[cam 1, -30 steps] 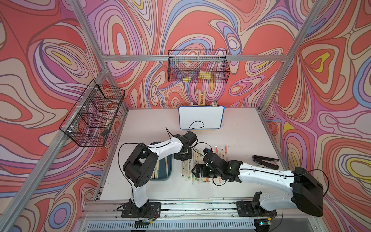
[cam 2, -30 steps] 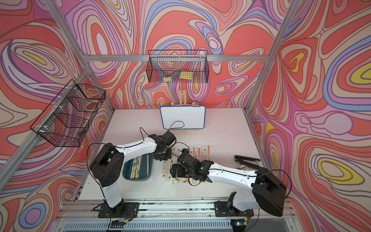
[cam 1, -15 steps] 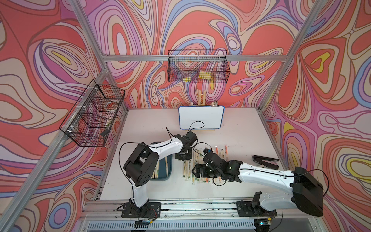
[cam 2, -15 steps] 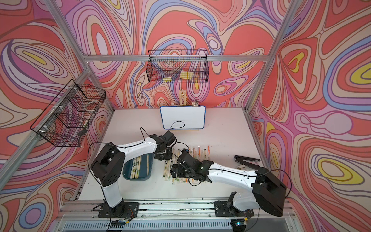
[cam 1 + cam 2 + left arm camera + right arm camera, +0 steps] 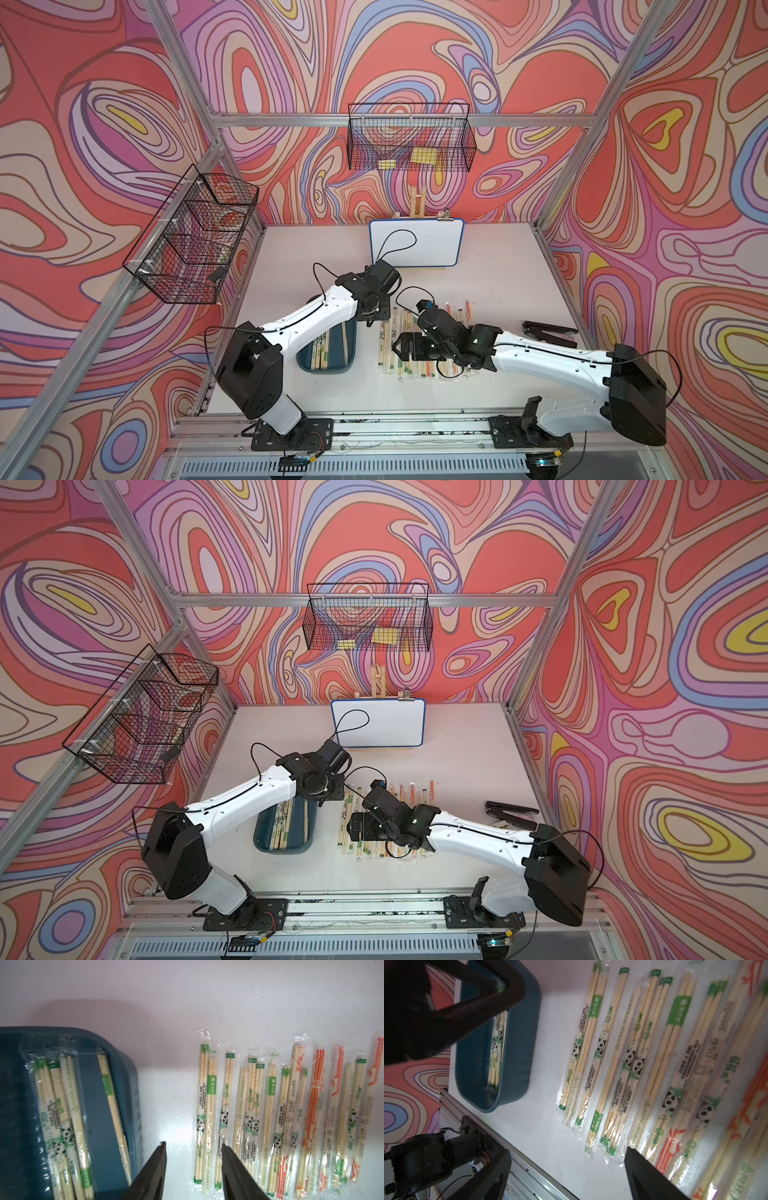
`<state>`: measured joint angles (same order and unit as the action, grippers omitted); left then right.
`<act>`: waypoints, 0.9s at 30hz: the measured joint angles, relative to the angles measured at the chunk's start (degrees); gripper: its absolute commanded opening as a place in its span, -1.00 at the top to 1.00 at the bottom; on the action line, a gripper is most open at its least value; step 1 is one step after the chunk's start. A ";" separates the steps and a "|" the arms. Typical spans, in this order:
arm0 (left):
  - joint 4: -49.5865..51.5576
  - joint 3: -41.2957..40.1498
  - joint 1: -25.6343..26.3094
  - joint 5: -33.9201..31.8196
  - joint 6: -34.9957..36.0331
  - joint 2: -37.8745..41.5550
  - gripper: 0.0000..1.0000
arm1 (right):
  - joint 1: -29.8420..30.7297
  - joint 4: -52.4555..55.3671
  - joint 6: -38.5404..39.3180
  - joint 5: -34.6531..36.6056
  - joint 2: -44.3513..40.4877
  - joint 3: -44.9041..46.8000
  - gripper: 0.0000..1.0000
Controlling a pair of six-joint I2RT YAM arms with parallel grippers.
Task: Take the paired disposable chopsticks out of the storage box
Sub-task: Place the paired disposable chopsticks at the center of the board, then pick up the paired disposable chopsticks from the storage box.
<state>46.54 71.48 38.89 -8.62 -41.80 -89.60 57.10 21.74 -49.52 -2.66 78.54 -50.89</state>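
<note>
The dark teal storage box (image 5: 328, 368) (image 5: 282, 848) (image 5: 116, 1105) (image 5: 519, 1043) lies left of centre with several paired disposable chopsticks (image 5: 322, 345) (image 5: 62, 1105) in it. Many more sleeved pairs (image 5: 395, 349) (image 5: 374, 845) (image 5: 270, 1105) (image 5: 633, 1043) lie in a row on the table right of the box. My left gripper (image 5: 372, 320) (image 5: 193, 1144) hangs open over the row's leftmost pairs, which lie flat below, gripping nothing. Above the near ends of the same row, my right gripper (image 5: 405, 349) (image 5: 568, 1151) stands wide open and empty.
A whiteboard (image 5: 415, 243) leans on a wooden easel (image 5: 417, 201) at the back. A black tool (image 5: 548, 332) lies at the right. Wire baskets (image 5: 409, 141) (image 5: 191, 237) hang on the back and left walls. An aluminium rail (image 5: 395, 424) runs along the front edge.
My left gripper's jaws have spread apart over the left end of the row. The left arm has also lifted its gripper higher, and the right gripper stays wide open.
</note>
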 measured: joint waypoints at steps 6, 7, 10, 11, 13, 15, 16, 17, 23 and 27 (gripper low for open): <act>2.16 -5.07 -6.16 -2.10 0.00 5.07 -0.04 | 0.00 3.19 1.03 0.90 3.06 -7.56 -0.84; 2.36 -6.12 -7.23 -2.14 0.00 5.73 -0.04 | 0.00 3.52 1.14 1.05 3.65 -8.61 -0.84; 2.97 -9.70 -10.86 -2.19 0.24 7.54 -0.03 | 0.00 4.68 1.49 1.44 5.86 -11.96 -0.84; 3.10 -10.75 -11.80 -2.10 0.44 8.02 -0.02 | 0.00 4.96 1.53 1.51 6.60 -12.87 -0.84; 3.15 -12.09 -12.98 -2.05 0.72 8.39 0.01 | 0.00 5.53 1.68 1.55 8.28 -14.58 -0.84; 2.86 -13.14 -13.79 -1.99 1.11 8.39 0.05 | 0.00 6.32 1.90 1.53 10.21 -16.41 -0.84; 2.73 -13.57 -13.99 -1.88 1.27 8.24 0.06 | 0.00 6.51 1.99 1.46 10.95 -17.14 -0.84; 2.75 -13.86 -14.23 -1.77 1.33 8.00 0.07 | 0.00 6.64 2.10 1.40 11.76 -17.97 -0.84; 0.17 -14.27 -14.71 -0.74 1.99 4.83 0.09 | 0.00 7.26 2.78 1.20 13.75 -20.39 -0.84; -2.43 -15.39 -14.84 0.11 2.43 2.84 0.11 | 0.00 7.26 2.99 0.70 14.21 -20.48 -0.84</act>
<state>44.12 56.10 24.05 -8.51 -39.38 -86.76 57.10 28.99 -46.52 -1.96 92.75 -71.37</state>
